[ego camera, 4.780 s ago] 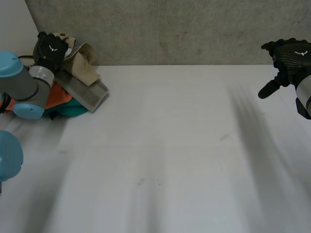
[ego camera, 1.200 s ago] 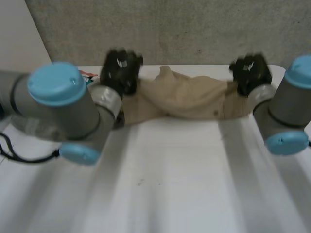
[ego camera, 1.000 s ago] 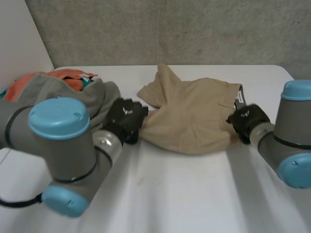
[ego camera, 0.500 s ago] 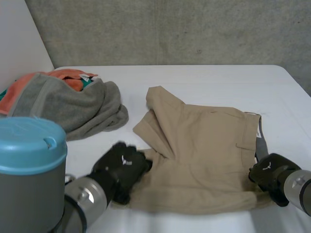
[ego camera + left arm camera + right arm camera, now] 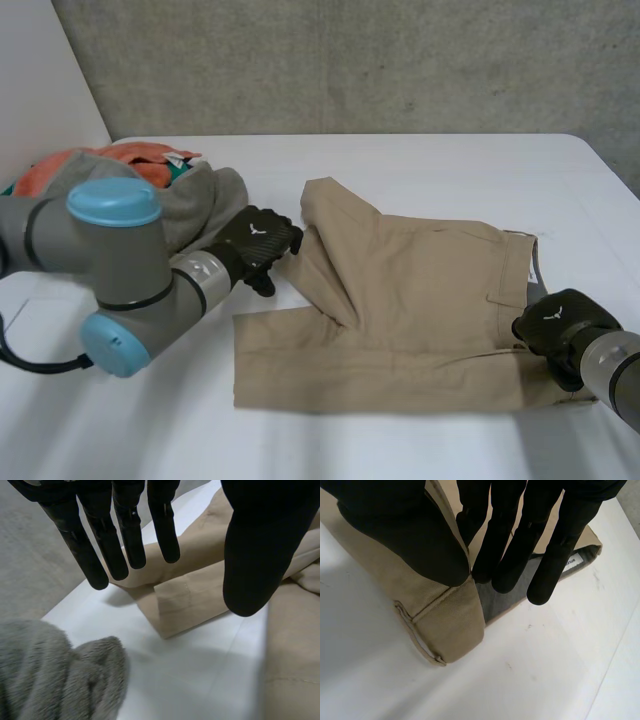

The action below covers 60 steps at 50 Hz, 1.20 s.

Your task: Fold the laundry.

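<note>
Closer, right robot hand (image 5: 405, 530) on waistband (image 5: 447, 625).

Head view looks down from high behind across the table (image 5: 420, 170); both wrist views look closely at the tan shorts (image 5: 420, 320) (which lie centre-right in the head frame).

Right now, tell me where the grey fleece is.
In the head view the grey fleece lies on the robot's left, heaped against an orange garment, just behind the left hand and left of the tan shorts.

Soft, even light over the white table (image 5: 420, 160), faint shadow beside the beige garment (image 5: 420, 300).
</note>
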Motion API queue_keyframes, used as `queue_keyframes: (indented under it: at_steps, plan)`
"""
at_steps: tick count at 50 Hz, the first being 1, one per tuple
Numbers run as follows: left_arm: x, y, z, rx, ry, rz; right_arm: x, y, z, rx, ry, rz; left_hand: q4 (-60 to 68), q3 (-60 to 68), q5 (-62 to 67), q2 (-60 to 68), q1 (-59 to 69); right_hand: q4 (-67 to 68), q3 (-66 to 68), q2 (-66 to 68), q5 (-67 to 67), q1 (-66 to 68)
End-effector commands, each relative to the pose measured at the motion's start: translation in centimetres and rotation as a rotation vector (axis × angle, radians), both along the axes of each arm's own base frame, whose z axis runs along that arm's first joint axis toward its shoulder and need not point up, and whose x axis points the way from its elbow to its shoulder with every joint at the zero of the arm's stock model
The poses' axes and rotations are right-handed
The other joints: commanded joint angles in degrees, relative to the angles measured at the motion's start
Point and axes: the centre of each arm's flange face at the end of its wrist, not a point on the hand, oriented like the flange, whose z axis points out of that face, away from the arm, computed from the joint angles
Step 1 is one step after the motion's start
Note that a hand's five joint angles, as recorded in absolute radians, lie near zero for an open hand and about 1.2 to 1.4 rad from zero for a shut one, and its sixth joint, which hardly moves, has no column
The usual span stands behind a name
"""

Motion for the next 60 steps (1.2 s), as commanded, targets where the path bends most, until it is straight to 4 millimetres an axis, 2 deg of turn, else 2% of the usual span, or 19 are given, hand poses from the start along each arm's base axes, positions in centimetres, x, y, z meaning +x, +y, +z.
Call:
queue_keyframes:
  at_steps: [1,6,14,16,21,26,32,36,39,47,52,53,56,59,60]
  plan:
    - [-1.4,-1.8,-1.9,-0.016,0.019,-0.045,0.1,0.2,-0.3,0.008,-0.026,0.002,4.9,5.4,5.0,5.3,5.2,11.5,11.4,12.0,11.1,16.5]
    - [-2.1,-3.0,-3.0,-0.053,0.030,-0.050,0.1,0.6,-0.6,0.025,-0.029,0.001,4.6,5.0,4.7,4.9,4.9,11.5,11.4,12.0,11.1,16.5]
    - [-3.5,-3.9,-4.6,-0.105,0.014,-0.072,0.0,0.9,-1.0,0.038,-0.027,-0.002,7.3,7.7,7.3,7.6,7.6,11.5,11.4,12.0,11.1,16.5]
    - [-3.8,-4.0,-4.9,-0.121,-0.001,-0.079,0.0,1.0,-1.0,0.040,-0.027,-0.002,10.8,11.2,10.9,11.1,11.1,11.5,11.4,12.0,11.1,16.5]
    - [-4.2,-4.3,-5.3,-0.184,-0.069,-0.045,-0.2,1.0,-1.2,0.047,-0.026,-0.010,45.7,46.1,45.8,46.0,46.0,11.5,11.4,12.0,11.1,16.5]
    - [-3.9,-4.5,-4.9,-0.229,-0.128,0.035,-0.4,0.9,-1.3,0.043,-0.027,-0.019,45.8,46.2,45.8,46.1,46.1,11.5,11.4,12.0,11.1,16.5]
    - [-3.6,-2.6,-4.1,-0.207,-0.183,0.077,-0.3,0.9,-1.3,0.037,-0.028,-0.014,45.8,46.2,45.8,46.1,46.1,11.5,11.4,12.0,11.1,16.5]
    - [-1.9,-0.9,-1.0,-0.216,-0.203,0.138,-0.2,0.9,-1.3,0.036,-0.029,-0.014,45.8,46.2,45.8,46.1,46.1,11.5,11.4,12.0,11.1,16.5]
    - [-1.2,-0.2,-0.3,-0.219,-0.221,0.174,-0.2,0.8,-1.2,0.031,-0.031,-0.014,45.8,46.2,45.8,46.1,46.1,11.5,11.4,12.0,11.1,16.5]
    - [-0.1,1.5,-1.3,-0.185,-0.325,0.262,-0.1,0.6,-1.0,0.043,-0.099,-0.047,45.8,46.2,45.8,46.1,46.1,11.5,11.4,12.0,11.1,16.5]
    - [-0.8,2.3,-1.3,-0.194,-0.345,0.265,0.0,0.6,-1.0,0.045,-0.112,-0.045,45.8,46.2,45.8,46.1,46.1,11.5,11.4,12.0,11.1,16.5]
    - [-1.0,2.4,-1.4,-0.195,-0.344,0.259,0.0,0.6,-1.0,0.046,-0.114,-0.045,41.5,41.9,41.5,41.8,41.8,11.5,11.4,12.0,11.1,16.5]
    - [-1.3,2.7,-0.6,-0.203,-0.318,0.258,0.1,0.6,-0.9,0.045,-0.122,-0.039,-10.0,-9.6,-10.0,-9.7,-9.7,11.5,11.4,12.0,11.1,16.5]
    - [-1.1,2.8,1.2,-0.225,-0.286,0.278,0.1,0.6,-0.9,0.045,-0.129,-0.034,-19.1,-18.7,-19.0,-18.8,-18.8,11.5,11.4,12.0,11.1,16.5]
    - [-0.8,3.2,2.9,-0.238,-0.247,0.288,0.1,0.6,-0.9,0.045,-0.129,-0.034,-19.3,-18.8,-19.2,-19.0,-19.0,11.5,11.4,12.0,11.1,16.5]
